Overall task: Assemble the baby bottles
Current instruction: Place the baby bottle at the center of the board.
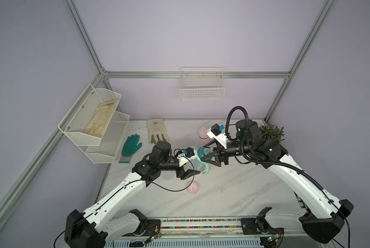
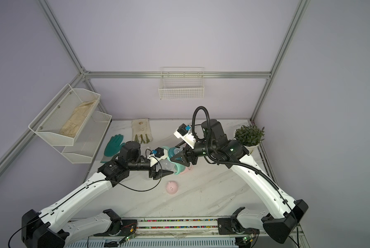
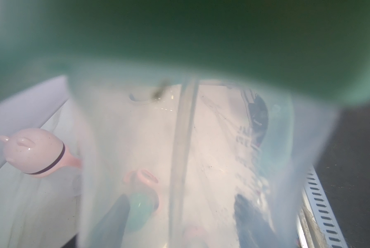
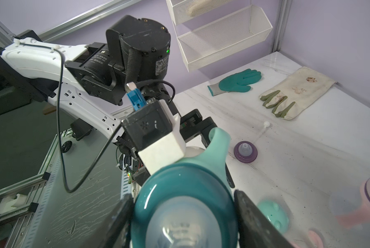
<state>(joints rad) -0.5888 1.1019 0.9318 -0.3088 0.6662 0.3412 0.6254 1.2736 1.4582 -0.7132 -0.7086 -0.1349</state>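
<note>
Glossy teal plastic collar, smooth marble-look tabletop, metal mesh rack, cloth glove.

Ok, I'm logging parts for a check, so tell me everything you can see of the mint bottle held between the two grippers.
The mint bottle has a squat clear plastic body under a mint ring with two looped handles, topped by a glossy teal collar around a clear nipple; no cap. It is tilted, top toward the right arm, seemingly held clear of the table. The left gripper is shut on the body; the right gripper clamps the collar.
</note>
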